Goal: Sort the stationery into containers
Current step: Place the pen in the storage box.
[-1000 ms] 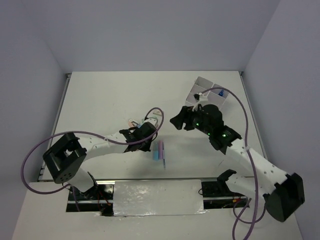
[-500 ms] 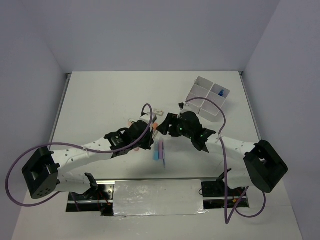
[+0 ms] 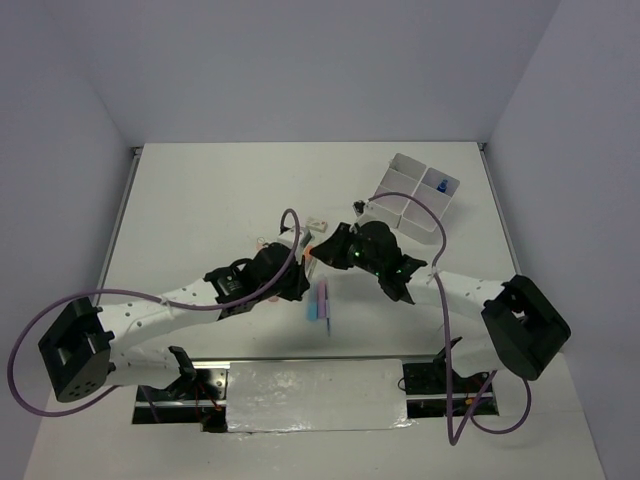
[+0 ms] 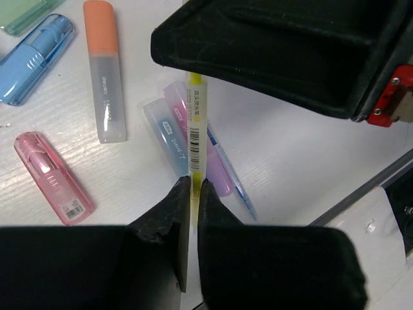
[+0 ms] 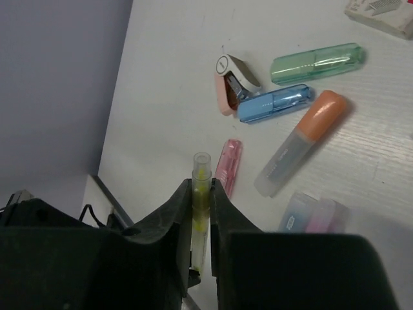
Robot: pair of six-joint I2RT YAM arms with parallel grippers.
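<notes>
A thin yellow highlighter [image 4: 196, 129] is held off the table between both grippers. My left gripper [image 4: 193, 184] is shut on one end of it. The other end, with its clear cap [image 5: 201, 165], sits between the fingers of my right gripper [image 5: 202, 184], which is shut on it too. In the top view the two grippers meet at mid-table, left [image 3: 298, 272] and right [image 3: 326, 250]. Loose stationery lies below them: an orange highlighter [image 4: 106, 77], a pink piece [image 4: 55, 177], blue and pink markers [image 4: 171, 135], and a thin blue pen [image 4: 233, 181]. The white four-compartment tray [image 3: 398, 185] stands at the back right.
A green case [image 5: 316, 62], a blue case [image 5: 276, 103] and a pink stapler-like clip [image 5: 232, 81] lie near the orange highlighter [image 5: 303, 139]. A white eraser [image 5: 381, 13] lies farther off. One tray compartment holds a small blue item [image 3: 441, 186]. The silver strip [image 3: 315, 395] marks the near edge.
My right arm swung from beside the tray to mid-table and its jaws closed on the yellow highlighter that the left gripper holds. The left arm reached slightly right.
</notes>
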